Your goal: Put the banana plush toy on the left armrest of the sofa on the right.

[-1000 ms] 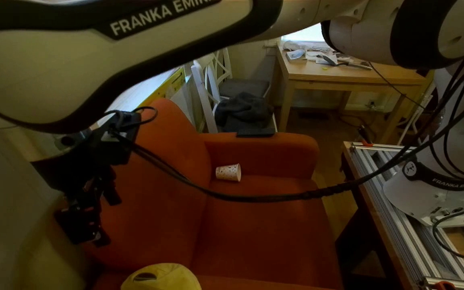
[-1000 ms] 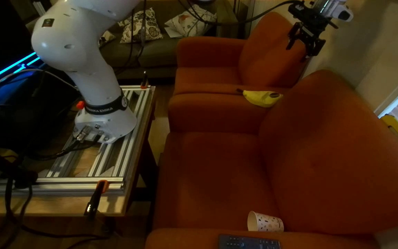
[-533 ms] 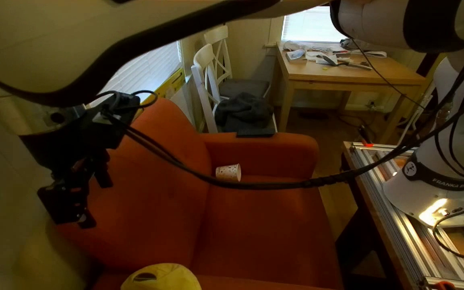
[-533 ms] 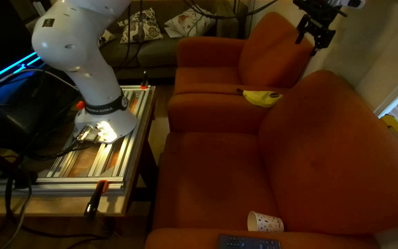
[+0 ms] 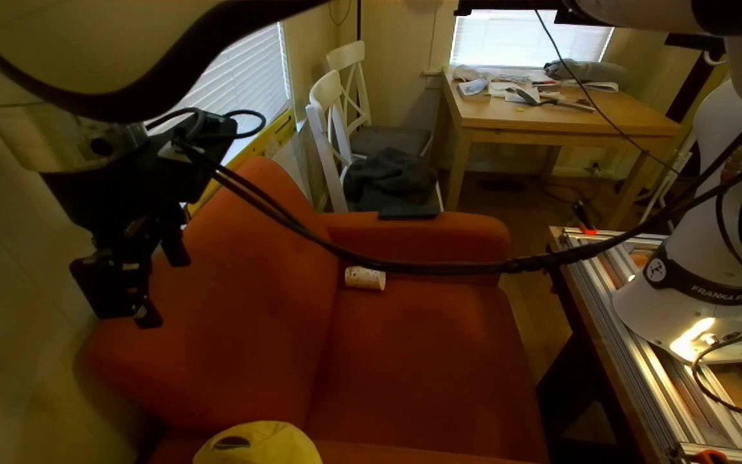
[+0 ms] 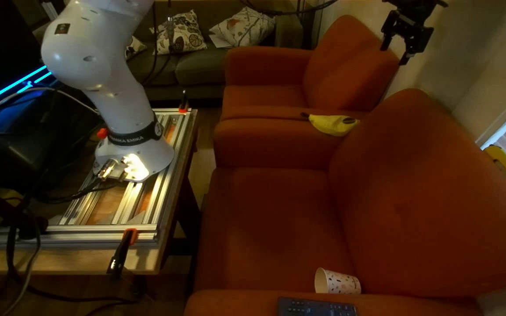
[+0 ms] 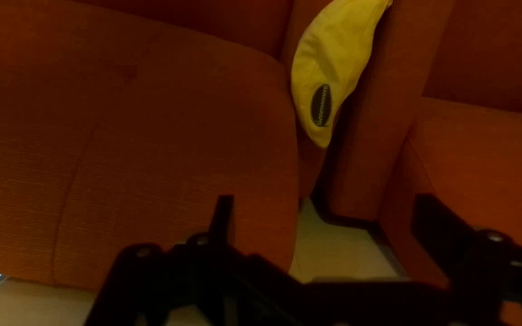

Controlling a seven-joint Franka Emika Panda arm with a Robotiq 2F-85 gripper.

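Note:
The yellow banana plush toy (image 6: 333,125) lies on the armrest (image 6: 275,140) of the nearer orange sofa (image 6: 275,210), against its backrest. Its dark oval label shows in the wrist view, where the toy (image 7: 333,54) lies by the gap between two orange sofas. Its end also shows at the bottom of an exterior view (image 5: 261,444). My gripper (image 5: 163,287) is open and empty, raised in the air near the wall and the backrests, apart from the toy. The open fingers also show in the wrist view (image 7: 324,203) and an exterior view (image 6: 394,52).
A second orange sofa (image 6: 264,96) stands beside the nearer one. A speckled paper cup (image 6: 337,281) lies on its side on the nearer sofa's seat, by a remote (image 6: 316,307) on the far armrest. The wall (image 6: 468,70) is close behind the backrests. A cable (image 5: 409,265) hangs across.
My gripper has risen, moving up and toward the wall, with its fingers staying open. A bright light now falls on the robot base. The banana toy has not moved.

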